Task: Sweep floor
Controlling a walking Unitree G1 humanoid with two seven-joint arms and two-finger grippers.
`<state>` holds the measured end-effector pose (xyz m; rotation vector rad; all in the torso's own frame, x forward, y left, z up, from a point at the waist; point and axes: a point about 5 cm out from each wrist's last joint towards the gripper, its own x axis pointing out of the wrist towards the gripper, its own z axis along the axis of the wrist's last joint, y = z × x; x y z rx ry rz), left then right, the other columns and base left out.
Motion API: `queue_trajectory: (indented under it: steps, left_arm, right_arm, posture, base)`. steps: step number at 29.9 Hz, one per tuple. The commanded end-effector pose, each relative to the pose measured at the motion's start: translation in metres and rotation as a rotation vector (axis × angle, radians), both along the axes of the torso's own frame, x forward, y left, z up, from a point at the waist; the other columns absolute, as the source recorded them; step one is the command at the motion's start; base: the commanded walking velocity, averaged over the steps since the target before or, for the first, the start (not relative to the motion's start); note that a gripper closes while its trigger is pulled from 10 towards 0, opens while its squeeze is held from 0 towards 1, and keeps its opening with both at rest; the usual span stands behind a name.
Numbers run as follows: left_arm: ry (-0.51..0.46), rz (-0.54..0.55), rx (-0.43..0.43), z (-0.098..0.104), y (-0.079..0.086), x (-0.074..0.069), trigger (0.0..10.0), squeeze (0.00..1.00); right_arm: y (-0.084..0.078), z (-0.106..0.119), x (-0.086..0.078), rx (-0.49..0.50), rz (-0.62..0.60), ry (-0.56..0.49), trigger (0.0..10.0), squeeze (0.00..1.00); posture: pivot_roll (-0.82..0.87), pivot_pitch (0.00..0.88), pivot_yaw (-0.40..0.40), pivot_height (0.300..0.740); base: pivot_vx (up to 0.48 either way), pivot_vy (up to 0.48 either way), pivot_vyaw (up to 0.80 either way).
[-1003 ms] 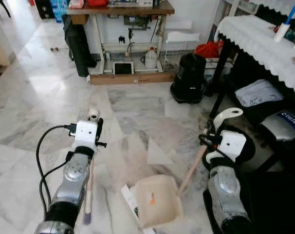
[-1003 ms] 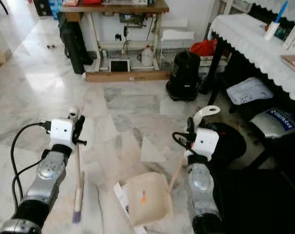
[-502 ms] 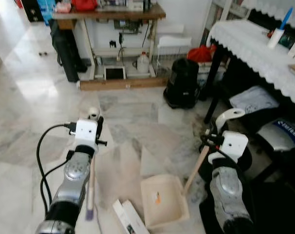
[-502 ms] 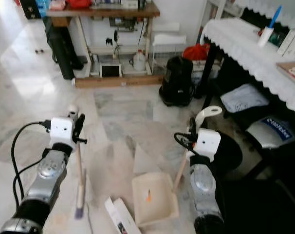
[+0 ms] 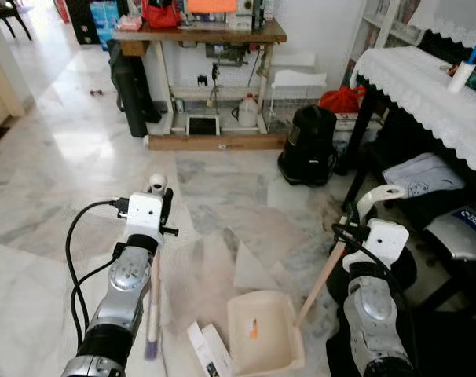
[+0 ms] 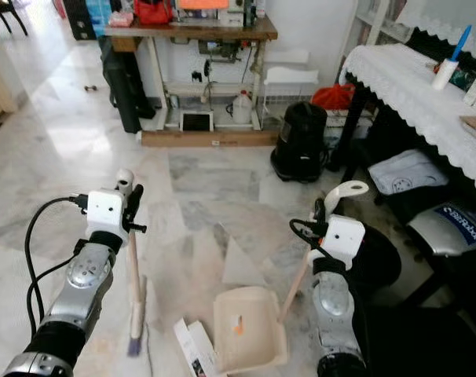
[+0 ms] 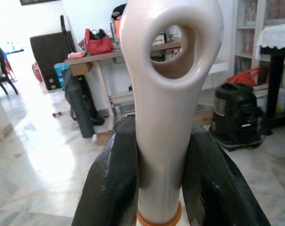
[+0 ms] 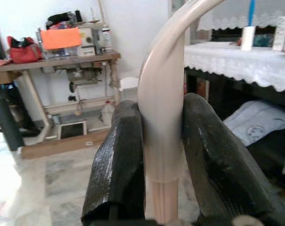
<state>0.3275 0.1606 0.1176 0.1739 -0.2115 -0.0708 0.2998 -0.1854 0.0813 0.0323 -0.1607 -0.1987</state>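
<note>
While both tools are firmly in hand, the sweeping itself looks only partly done. The left gripper is clamped on the pale handle of the brush, whose shaft runs down beside the left arm to purple bristles resting on or just above the marble floor. The right gripper is closed around the curved top of the dustpan handle, and the cream dustpan sits on the floor between the two arms, its open mouth facing toward the brush. Inside the pan lies one small orange scrap. A flat white carton lies on the floor just beside the pan's left edge, not yet collected, and a dusty brownish smear spreads over the tiles ahead of the pan. My judgement is that the carton and that dusty patch are what remains, and the brush must be brought across to push them in.

Compared with half a second ago, the whole scene has shifted, so the head camera has moved; the wooden table at the far wall sits lower in the picture. Brush, pan, scrap and carton keep much the same arrangement relative to one another, and both grips are unchanged.
</note>
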Motion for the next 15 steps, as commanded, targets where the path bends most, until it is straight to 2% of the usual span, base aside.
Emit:
queue_trajectory:
  steps: [1,15]
  left_arm:
    - [-0.032,-0.001,-0.007,0.0075,0.0006,0.0020,10.0,0.00]
    - [-0.036,0.001,-0.007,0.0086,0.0011,0.0023,10.0,0.00]
  right_arm:
    - [-0.0012,0.0096,0.0051,-0.008,0.006,-0.036,10.0,0.00]
    - [0.0010,0.0124,0.0064,-0.011,0.003,-0.052,10.0,0.00]
  posture:
    - [0.10,0.000,-0.031,0.740]
    - [0.10,0.000,-0.030,0.740]
  base:
    - [0.000,0.394,0.00]
    - [0.000,0.399,-0.08]
